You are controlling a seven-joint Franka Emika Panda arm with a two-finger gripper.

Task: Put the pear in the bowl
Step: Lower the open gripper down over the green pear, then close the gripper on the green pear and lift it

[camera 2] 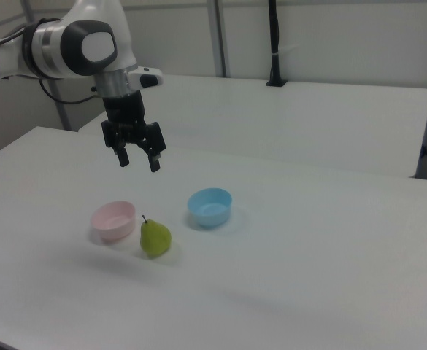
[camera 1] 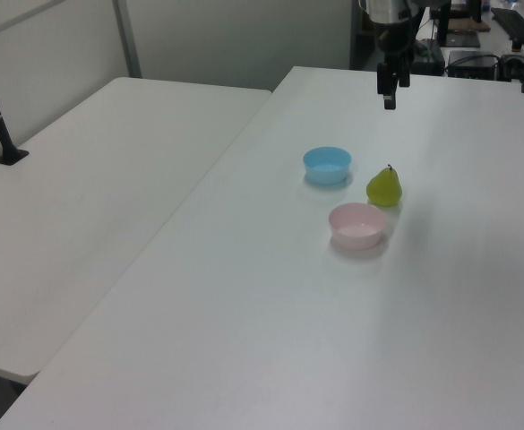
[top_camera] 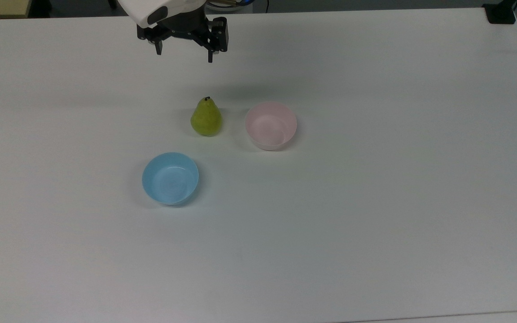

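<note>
hanging over the tabletop (top_camera: 375, 224) near its far edge in the top view, the gripper (top_camera: 184, 50) has its fingers spread wide and holds nothing. the pear (top_camera: 206, 117) stands upright on its base toward the tabletop's middle, stem up, just beside the pink bowl (top_camera: 271, 125) on the top view's left. it sits below and nearer the camera than the fingers, so i judge a forward reach and descent comes next.
</note>
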